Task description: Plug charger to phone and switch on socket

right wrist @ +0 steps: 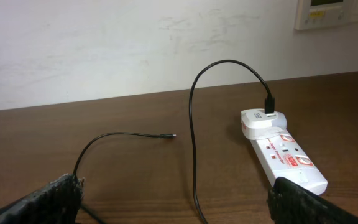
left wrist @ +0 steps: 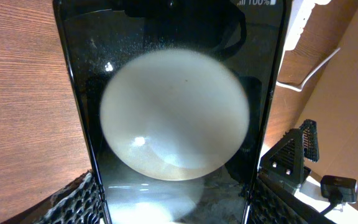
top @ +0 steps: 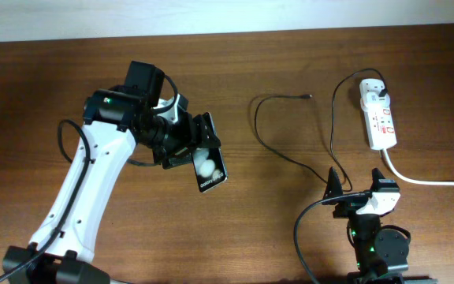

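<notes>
Charger (right wrist: 258,121) in socket (right wrist: 288,158) (phone (top: 209,167) apart)

One black phone (top: 209,170), one thin black charger cable (right wrist: 191,137) with one white plug adapter (top: 371,88), one white power strip (top: 380,122), one thick white cord (top: 428,181), two robot arms, left (top: 93,181) and right (top: 373,237), one wooden tabletop (top: 290,63)

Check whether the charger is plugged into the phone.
Not plugged in. The charger tip lies free, far from the phone held in the left tool.
</notes>
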Motion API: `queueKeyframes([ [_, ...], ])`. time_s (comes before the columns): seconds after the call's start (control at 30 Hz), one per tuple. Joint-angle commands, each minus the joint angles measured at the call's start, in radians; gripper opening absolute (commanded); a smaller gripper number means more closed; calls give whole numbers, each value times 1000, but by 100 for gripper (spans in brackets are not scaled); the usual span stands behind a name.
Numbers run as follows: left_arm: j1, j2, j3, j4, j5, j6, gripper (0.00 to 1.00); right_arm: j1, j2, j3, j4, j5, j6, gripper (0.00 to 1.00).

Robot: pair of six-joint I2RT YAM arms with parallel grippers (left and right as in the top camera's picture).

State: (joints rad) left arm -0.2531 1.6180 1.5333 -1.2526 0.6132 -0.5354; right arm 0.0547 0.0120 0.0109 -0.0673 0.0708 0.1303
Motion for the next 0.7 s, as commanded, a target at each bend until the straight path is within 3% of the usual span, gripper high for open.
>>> queueKeyframes([
  [0.0, -2, -2, 6, 1, 11, 13, 56, -4, -8, -5, -6, 13, -2, 99],
  [0.6, -1, -2, 6, 2, 22, 12, 55, -4, -6, -5, -3, 13, -2, 99],
  [0.67, 0, -2, 6, 6, 23, 12, 55, -3, -6, -5, 9, -53, 72, 99],
])
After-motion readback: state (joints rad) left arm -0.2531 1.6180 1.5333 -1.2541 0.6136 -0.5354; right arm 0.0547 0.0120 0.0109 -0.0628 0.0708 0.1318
